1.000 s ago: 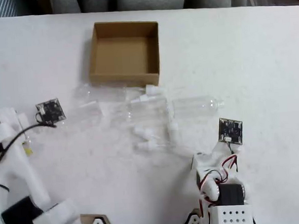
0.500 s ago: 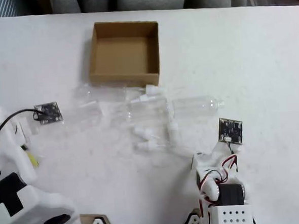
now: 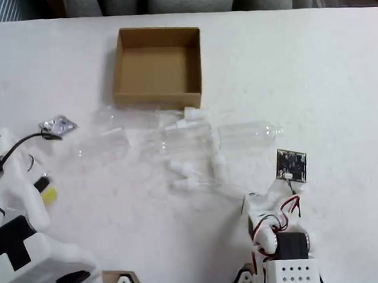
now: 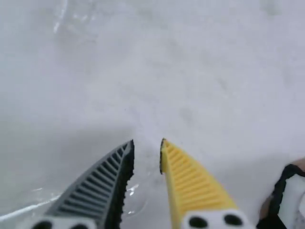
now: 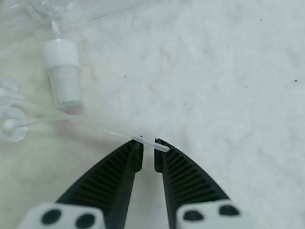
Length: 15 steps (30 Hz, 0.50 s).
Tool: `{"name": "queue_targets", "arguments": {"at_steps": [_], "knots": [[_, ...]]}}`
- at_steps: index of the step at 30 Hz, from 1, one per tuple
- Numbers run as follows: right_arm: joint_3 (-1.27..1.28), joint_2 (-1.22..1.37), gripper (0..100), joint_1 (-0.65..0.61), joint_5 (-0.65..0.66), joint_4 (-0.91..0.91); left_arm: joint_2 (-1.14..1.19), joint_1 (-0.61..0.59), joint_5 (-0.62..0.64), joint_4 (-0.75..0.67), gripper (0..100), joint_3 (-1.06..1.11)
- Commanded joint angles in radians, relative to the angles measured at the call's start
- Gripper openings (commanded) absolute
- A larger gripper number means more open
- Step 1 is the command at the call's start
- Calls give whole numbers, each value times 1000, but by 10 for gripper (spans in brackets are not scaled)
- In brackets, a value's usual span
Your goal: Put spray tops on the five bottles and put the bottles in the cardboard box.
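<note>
Several clear bottles [image 3: 246, 135] lie on their sides in a row mid-table, in front of the empty cardboard box [image 3: 157, 66]. White spray tops [image 3: 190, 114] lie loose among them. My left gripper [image 4: 147, 142], one finger grey and one yellow, hangs over bare table at the left [image 3: 44, 191], partly open with nothing in it. My right gripper [image 5: 147, 142] rests low near the front of the table, shut, its tips touching the thin tube of a spray top [image 5: 62, 76] that lies on the table. The right arm [image 3: 278, 235] stands at the front right.
The table [image 3: 326, 75] has bare room at the right and far left. Another clear bottle [image 3: 109, 146] lies close to the left arm. A brown object [image 3: 120, 280] sits at the front edge between the arm bases.
The left arm has swung away from the front, and its wrist camera board has moved toward the far side. The right arm has not moved.
</note>
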Motion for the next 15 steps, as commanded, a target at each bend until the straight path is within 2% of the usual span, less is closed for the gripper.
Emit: {"name": "queue_targets", "arguments": {"at_steps": [1, 6, 10, 11, 12, 13, 15], "knots": [[8, -4, 15, -4, -2, 4, -10, 15, 61, 49, 120, -107], [8, -4, 15, -2, -2, 4, -10, 5, 58, 203, 273, -338], [8, -4, 15, -1, -3, 4, -10, 4, 49, 331, 290, -473], [8, -4, 15, -1, -3, 4, -10, 2, -18, 382, 290, -488], [8, -4, 15, -1, -3, 4, -10, -5, -152, 420, 290, -499], [8, -4, 15, -1, -3, 4, -10, -27, -292, 431, 290, -505], [8, -4, 15, -1, -3, 4, -10, -67, -468, 411, 284, -506]]}}
